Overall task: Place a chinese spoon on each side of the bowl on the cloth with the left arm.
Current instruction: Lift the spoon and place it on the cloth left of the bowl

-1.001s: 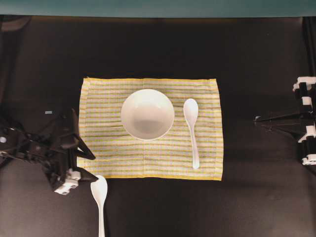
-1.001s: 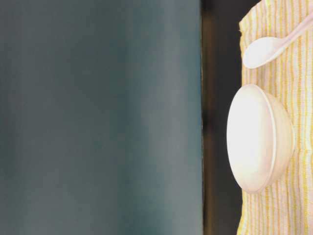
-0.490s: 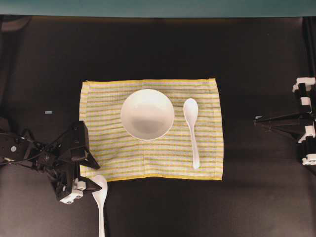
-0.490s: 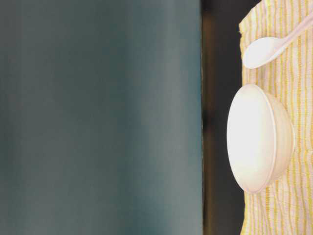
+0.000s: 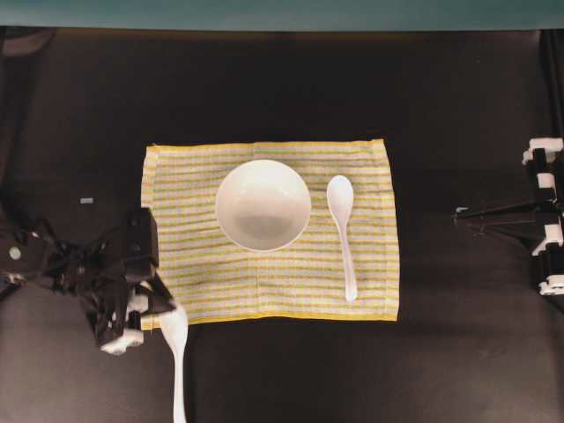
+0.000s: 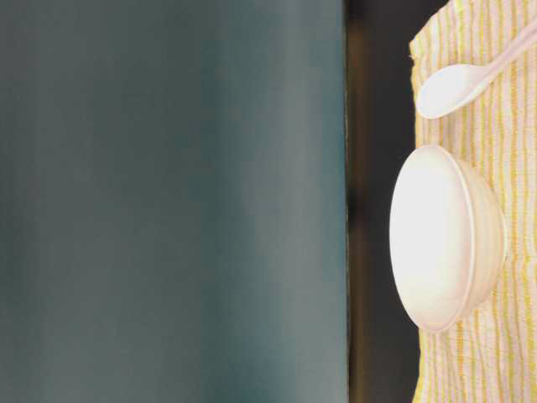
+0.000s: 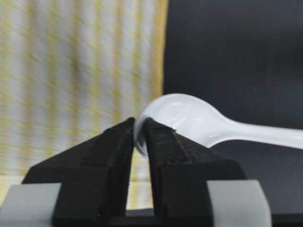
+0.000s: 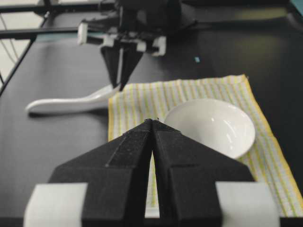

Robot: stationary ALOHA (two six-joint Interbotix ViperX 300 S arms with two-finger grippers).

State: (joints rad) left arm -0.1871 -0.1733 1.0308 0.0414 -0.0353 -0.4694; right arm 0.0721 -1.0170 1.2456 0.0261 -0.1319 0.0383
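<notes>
Left gripper (image 7: 139,137) pinches the second spoon's (image 5: 174,339) bowl rim, off the cloth (image 5: 264,282) at seven o'clock — first spoon (image 5: 342,231) already lies at three o'clock of the bowl (image 5: 263,204); nine o'clock remains unfilled.

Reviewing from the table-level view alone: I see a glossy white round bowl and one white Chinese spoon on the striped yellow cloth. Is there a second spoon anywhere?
Observer: Yes. In the overhead view a second white Chinese spoon has its scoop at the lower left corner of the striped yellow cloth, with its handle out on the black table.
Operator: Does the left gripper have it?
Observer: In the left wrist view the left gripper is shut on the rim of that spoon's scoop.
Operator: And the right gripper?
Observer: The right gripper is shut, with nothing between its fingers.
</notes>
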